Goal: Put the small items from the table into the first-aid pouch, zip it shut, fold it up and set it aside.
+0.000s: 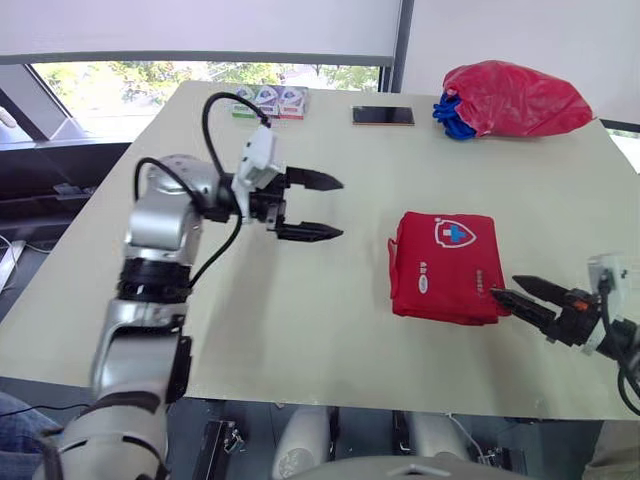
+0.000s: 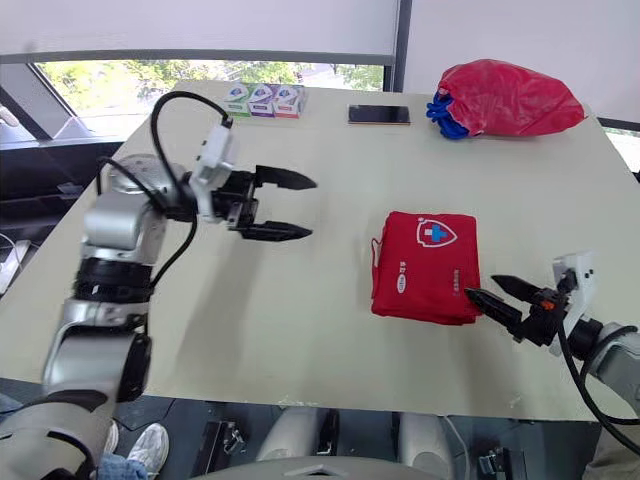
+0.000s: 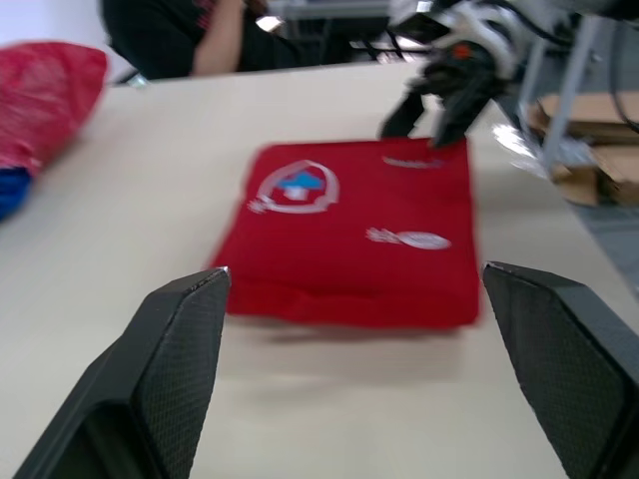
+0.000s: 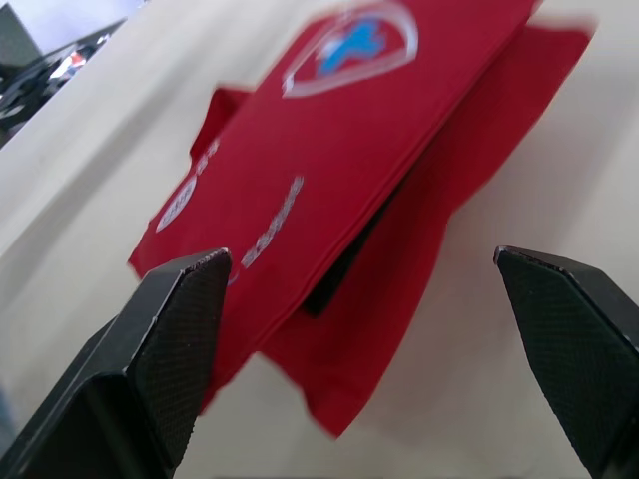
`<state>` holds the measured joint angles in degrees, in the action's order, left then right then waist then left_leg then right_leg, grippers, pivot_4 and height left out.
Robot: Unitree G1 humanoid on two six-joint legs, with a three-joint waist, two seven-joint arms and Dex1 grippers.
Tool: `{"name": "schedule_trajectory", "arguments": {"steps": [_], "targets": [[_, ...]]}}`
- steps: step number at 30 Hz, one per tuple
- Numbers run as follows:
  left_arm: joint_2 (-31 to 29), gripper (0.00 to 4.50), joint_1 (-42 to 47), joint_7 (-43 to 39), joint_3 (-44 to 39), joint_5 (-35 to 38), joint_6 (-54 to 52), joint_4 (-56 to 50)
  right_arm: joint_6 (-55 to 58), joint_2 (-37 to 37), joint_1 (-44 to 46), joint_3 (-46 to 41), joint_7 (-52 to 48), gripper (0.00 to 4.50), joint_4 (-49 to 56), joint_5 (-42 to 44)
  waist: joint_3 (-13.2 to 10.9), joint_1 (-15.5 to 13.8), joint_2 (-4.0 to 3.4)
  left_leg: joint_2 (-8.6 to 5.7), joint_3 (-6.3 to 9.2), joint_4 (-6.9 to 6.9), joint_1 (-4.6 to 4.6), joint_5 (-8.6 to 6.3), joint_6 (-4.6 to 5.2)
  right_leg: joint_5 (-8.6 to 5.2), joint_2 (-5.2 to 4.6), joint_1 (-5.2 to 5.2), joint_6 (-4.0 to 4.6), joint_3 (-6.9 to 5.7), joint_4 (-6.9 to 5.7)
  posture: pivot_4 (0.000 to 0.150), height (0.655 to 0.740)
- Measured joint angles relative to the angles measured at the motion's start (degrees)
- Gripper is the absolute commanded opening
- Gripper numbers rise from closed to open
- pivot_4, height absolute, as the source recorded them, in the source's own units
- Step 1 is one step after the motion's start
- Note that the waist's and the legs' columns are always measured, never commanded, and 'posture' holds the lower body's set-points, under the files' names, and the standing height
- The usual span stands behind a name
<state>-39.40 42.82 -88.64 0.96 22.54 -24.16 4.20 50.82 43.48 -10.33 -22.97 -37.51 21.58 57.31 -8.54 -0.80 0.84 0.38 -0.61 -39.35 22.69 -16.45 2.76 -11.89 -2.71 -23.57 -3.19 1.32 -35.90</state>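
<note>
the folded red pouch (image 1: 445, 265) lies on the bench (image 1: 300, 320). left end effector (image 1: 340, 208) hangs open nearby. right end effector (image 1: 505, 287) is open at its corner; i think it must pinch and move it aside.

Left gripper (image 1: 340, 208) and right gripper (image 1: 506, 287) both spread wide.

Labels on the far small boxes (image 1: 265, 102) and folded pouch (image 1: 447, 268) are too small to read

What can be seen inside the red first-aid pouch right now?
None of its contents. The first-aid pouch lies folded on the table. The right wrist view shows a dark gap between its layers; anything inside is covered.
</note>
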Motion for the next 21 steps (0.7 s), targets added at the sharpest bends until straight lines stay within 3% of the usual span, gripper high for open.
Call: {"name": "schedule_trajectory", "arguments": {"steps": [3, 8, 16, 18, 21], "targets": [[-3.6, 4.39, -3.4, 0.0, -0.3, 2.8, -2.9, -5.5, 4.4, 0.4, 1.7, 2.1, 0.7, 4.50, -0.8, 0.6, 0.0, 0.0, 0.02, 0.00, 0.00, 0.00, 0.00, 0.00, 0.00, -0.01, 0.01, 0.00, 0.01, -0.01, 0.00, 0.150, 0.7400], [-4.4, 4.39, -4.8, 1.8, -0.4, 5.1, -5.2, -8.8, 9.3, -1.6, 7.2, 4.4, 4.0, 4.50, -3.4, 2.3, 0.0, 0.1, 0.03, 0.00, -0.03, 0.00, -0.01, 0.00, 0.00, 0.02, 0.04, -0.01, -0.05, 0.01, 0.00, 0.150, 0.7400], [-4.5, 4.50, -4.8, 4.9, -0.4, 7.0, -5.7, -10.3, 12.9, -6.3, 9.2, 3.5, 8.1, 0.64, -4.7, 6.4, 0.0, 0.2, 0.04, 0.00, -0.08, 0.01, -0.02, 0.00, 0.00, 0.03, 0.05, -0.01, -0.07, 0.04, 0.01, 0.150, 0.7400], [-3.8, 4.50, -4.1, 6.1, -0.4, 7.5, -5.9, -9.8, 12.9, -8.3, 10.2, 1.6, 10.0, 0.03, -6.0, 8.1, 0.0, 0.1, 0.06, 0.00, -0.09, 0.00, -0.02, 0.00, 0.00, 0.03, 0.05, 0.00, -0.07, 0.04, 0.01, 0.150, 0.7400], [-2.9, 4.50, -1.2, 7.2, -0.4, 8.0, -5.6, -8.4, 11.3, -10.8, 14.6, -1.5, 14.5, 0.03, -10.0, 8.9, 0.0, 0.1, 0.08, -0.02, -0.15, -0.01, -0.02, 0.00, 0.00, 0.04, 0.05, -0.02, -0.08, 0.09, 0.01, 0.150, 0.7400]]}}
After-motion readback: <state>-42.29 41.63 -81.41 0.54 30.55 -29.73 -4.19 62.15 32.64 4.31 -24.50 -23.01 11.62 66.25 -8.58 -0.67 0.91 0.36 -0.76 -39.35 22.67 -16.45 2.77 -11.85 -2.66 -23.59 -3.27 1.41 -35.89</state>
